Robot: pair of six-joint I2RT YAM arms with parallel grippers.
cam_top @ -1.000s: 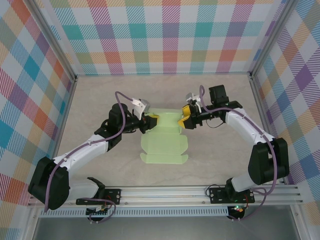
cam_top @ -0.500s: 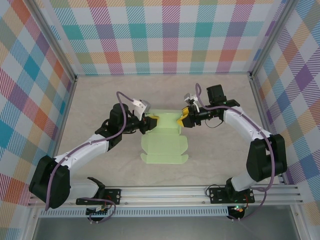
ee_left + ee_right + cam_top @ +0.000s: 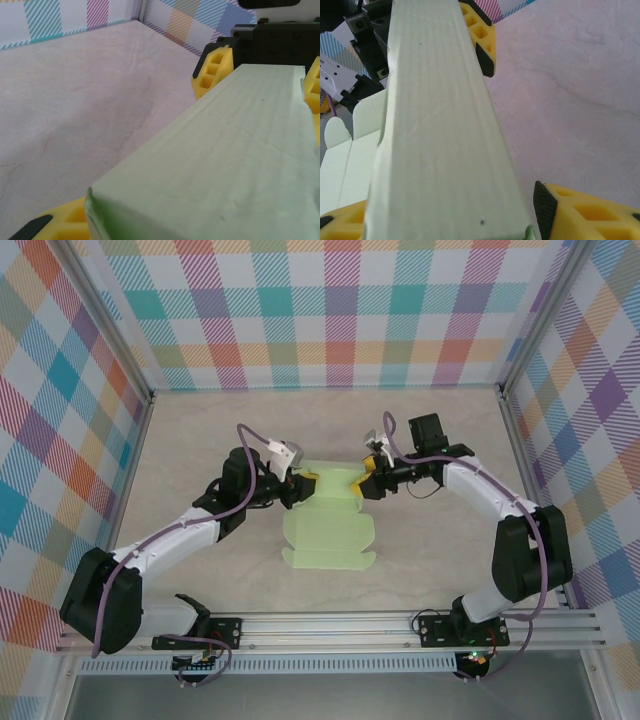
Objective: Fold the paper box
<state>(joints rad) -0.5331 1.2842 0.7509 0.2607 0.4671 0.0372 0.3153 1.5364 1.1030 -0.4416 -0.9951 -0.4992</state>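
The paper box lies mid-way across the surface, its raised far fold running 9 to 3 o'clock between the left hand and the right hand, each equally near and straddling an end, though whether either pinches is unclear.

Pale marbled table. Lying directly on it, mid-table: pale-green paper box, near flaps flat, far section raised.
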